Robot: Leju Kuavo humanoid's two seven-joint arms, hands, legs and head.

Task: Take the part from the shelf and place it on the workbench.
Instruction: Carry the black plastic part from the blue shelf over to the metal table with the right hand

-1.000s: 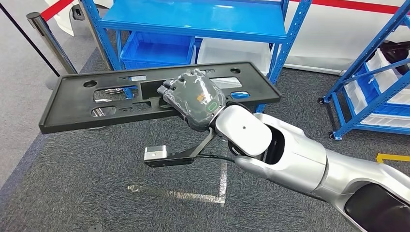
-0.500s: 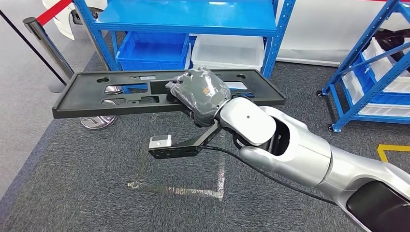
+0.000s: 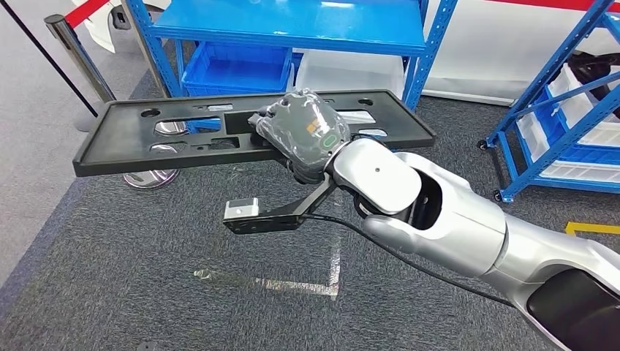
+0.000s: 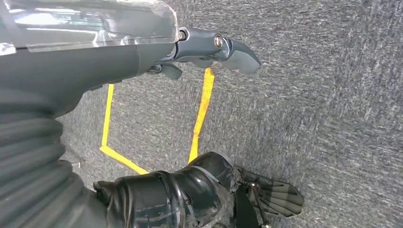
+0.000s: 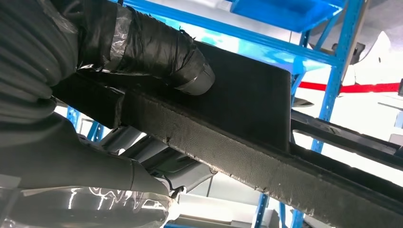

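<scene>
We record a grey carpeted floor as the bearing surface. On it lies a pale tape corner mark, and a yellow tape line runs at the right edge; in the left wrist view we see further yellow tape laid in angled strips on the same carpet. A blue shelf rack stands on the floor ahead, with a blue bin and a white bin beneath its shelf. A second blue rack stands at the right. A stanchion base rests on the carpet at the left.
</scene>
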